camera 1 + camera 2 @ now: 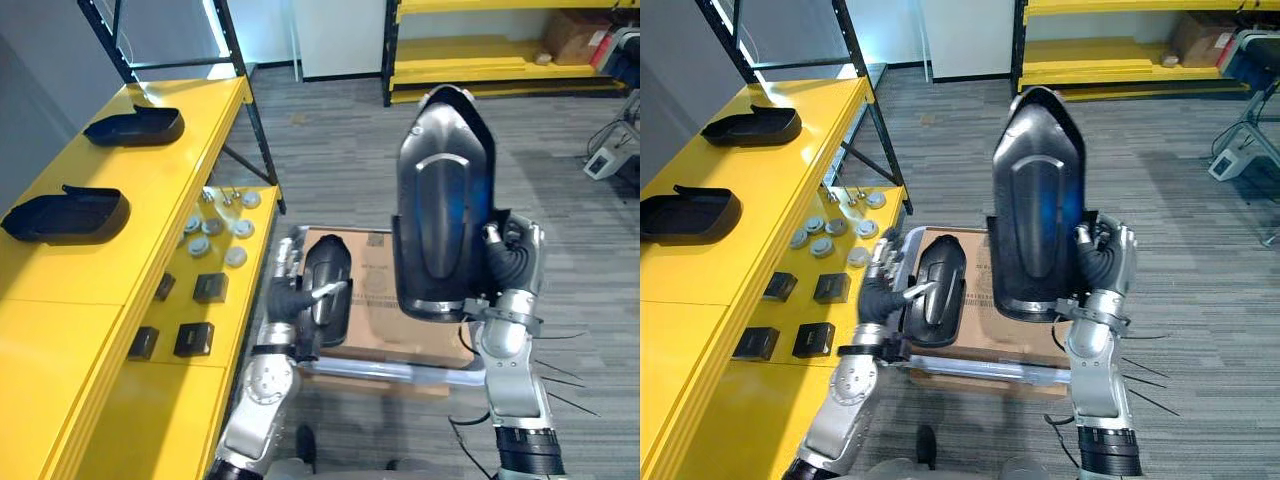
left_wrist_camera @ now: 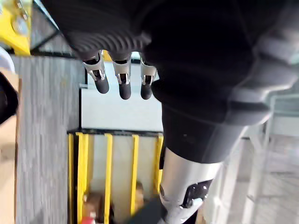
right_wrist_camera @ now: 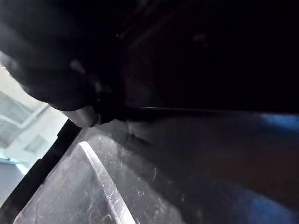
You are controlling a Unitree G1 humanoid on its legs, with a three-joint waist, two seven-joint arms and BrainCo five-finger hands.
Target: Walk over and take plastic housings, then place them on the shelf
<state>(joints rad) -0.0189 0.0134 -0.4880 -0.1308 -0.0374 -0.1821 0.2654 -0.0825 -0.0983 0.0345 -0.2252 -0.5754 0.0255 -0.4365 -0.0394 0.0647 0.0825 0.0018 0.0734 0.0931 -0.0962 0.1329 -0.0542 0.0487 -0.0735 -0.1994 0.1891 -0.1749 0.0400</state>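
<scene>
Right wrist view: what can be made out there?

Little. A dark glossy surface is seen from very close, and the fingers are lost in shadow. From the head views, the right hand (image 1: 510, 245) is seen clenched on the edge of the large housing (image 1: 440, 210), which is held upright above the floor.

And the left hand (image 1: 880, 290)?

Its thumb is laid across the smaller housing (image 1: 330, 285) and its fingers are spread open, so that housing is not yet grasped. It rests on the cardboard box (image 1: 385, 290) below it.

What is in that box?

Nothing can be seen; it is closed.

How many housings are counted?

Four: one in the right hand, one on the cardboard box, and two lying on top of the yellow shelf (image 1: 150, 190), the far one (image 1: 135, 127) and the near one (image 1: 70, 213), well apart.

Anything else stored there?

On the lower tier (image 1: 170, 390), four small black boxes (image 1: 211, 288) are set in two pairs. Beyond them a cluster of round silver discs (image 1: 241, 228) is laid; about seven are counted, though some are too small to be sure of.
</scene>
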